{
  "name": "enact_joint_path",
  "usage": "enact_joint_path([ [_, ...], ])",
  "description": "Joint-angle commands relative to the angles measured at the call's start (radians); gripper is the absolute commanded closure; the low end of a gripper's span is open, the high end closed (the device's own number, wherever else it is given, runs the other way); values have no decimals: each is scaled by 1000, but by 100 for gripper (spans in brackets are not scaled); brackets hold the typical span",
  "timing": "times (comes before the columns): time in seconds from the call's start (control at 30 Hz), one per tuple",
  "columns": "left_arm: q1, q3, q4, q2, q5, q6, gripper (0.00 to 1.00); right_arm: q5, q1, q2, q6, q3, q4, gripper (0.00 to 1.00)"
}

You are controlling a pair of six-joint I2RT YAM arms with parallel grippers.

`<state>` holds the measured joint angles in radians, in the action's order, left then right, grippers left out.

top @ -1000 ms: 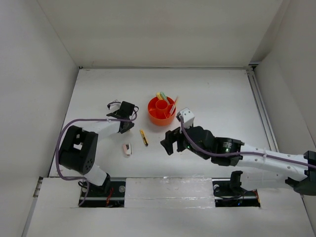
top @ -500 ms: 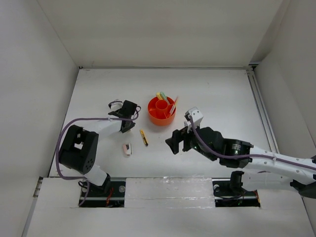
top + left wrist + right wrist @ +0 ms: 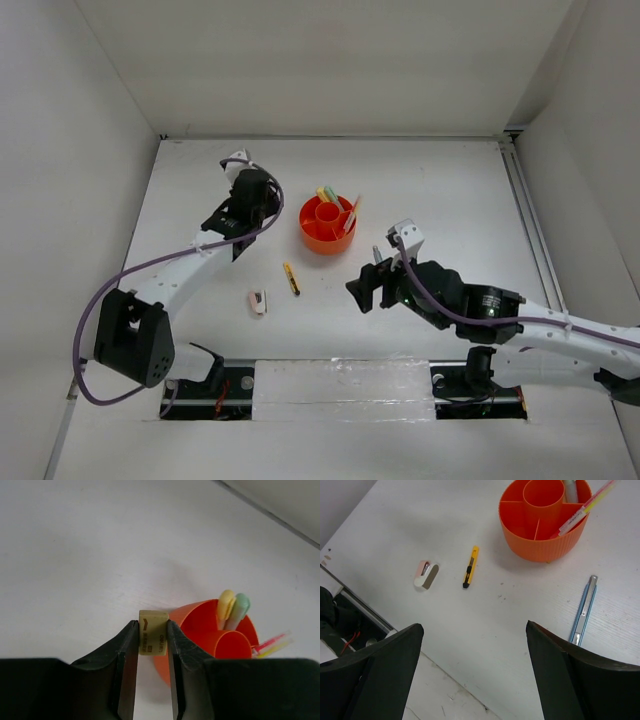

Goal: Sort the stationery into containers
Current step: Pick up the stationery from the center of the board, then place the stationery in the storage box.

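My left gripper (image 3: 258,200) is shut on a small tan eraser (image 3: 153,632) and holds it above the table, just left of the round orange tub (image 3: 327,224). In the left wrist view the tub (image 3: 200,625) holds a yellow marker (image 3: 226,605), a pale green marker (image 3: 240,607) and thin red and yellow pens (image 3: 272,644). My right gripper (image 3: 362,288) is open and empty (image 3: 474,626), near of the tub (image 3: 545,535). On the table lie a yellow-black box cutter, a pink-white mini stapler and a grey-blue pen (image 3: 584,610).
White walls close in the table on the left, back and right. A metal rail (image 3: 527,215) runs along the right side. The table's near edge (image 3: 365,612) drops off to the arm bases and cables.
My left arm has risen and swung to the far side, carrying the tan eraser closer to the tub. My right gripper has drawn back to the right.
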<state>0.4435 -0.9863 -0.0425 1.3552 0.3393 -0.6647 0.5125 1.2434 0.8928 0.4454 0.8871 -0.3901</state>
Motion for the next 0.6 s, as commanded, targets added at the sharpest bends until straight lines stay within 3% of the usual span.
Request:
enact_joint_path([
  [0.0,3,-63,142,-19,-97,155,100,24,4,-31,21,-5,-16,11],
  [0.13,-26,-97,203,45,-322,197,100,24,4,-63,21,-5,-36,11],
  [0.27,-35,-121,253,109,-433,217,100,34,4,-81,30,-5,-56,11],
  [0.57,-26,-181,251,228,-534,240,100,43,4,-101,39,-23,-66,11],
])
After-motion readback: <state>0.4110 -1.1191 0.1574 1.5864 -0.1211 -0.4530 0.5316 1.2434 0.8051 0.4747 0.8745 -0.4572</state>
